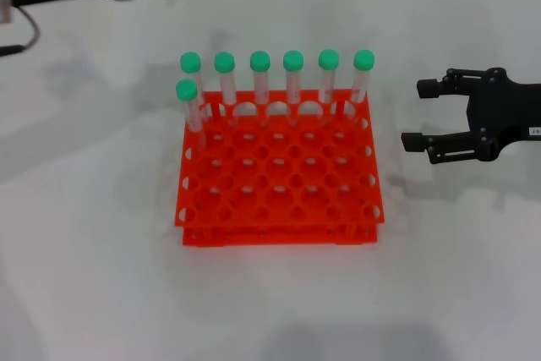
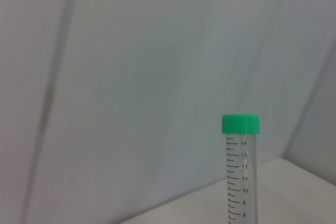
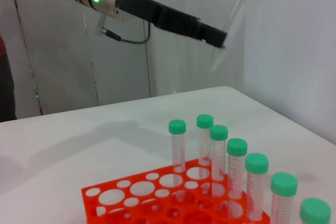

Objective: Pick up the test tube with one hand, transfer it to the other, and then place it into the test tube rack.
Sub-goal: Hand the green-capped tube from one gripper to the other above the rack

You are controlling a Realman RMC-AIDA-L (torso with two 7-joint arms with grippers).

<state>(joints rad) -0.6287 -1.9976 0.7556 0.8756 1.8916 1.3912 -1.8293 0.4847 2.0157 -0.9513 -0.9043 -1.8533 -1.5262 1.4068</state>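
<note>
I have the test tube (image 3: 236, 17) up in the air, clamped near its tapered end by the left gripper (image 3: 218, 39), green cap uppermost and the tube leaning a little. In the head view that arm sits over the far left corner of the bench, well above the surface, and only the tube's lower end shows there. The left wrist view shows the cap and graduated wall standing clear of everything.

The right gripper (image 1: 420, 115) waits near the right edge of the bench, low, its fingers spread wide and pointing toward the test tube rack (image 1: 279, 171), well apart from the tube. The rack stands mid-bench with seven green-capped tubes (image 1: 293, 61) already in it: six along the far row, one in the next row at the left end.

The step in hand, as I judge it, is placing the tube in the rack with the left gripper. To do it well I would bring the tube over an empty hole, not above the filled ones (a dropped tube there could knock the standing ones). The right fingers should stay out of the way, leaving the rack free for insertion. I would let go with the left only once the tube has a firm, square seat.
</note>
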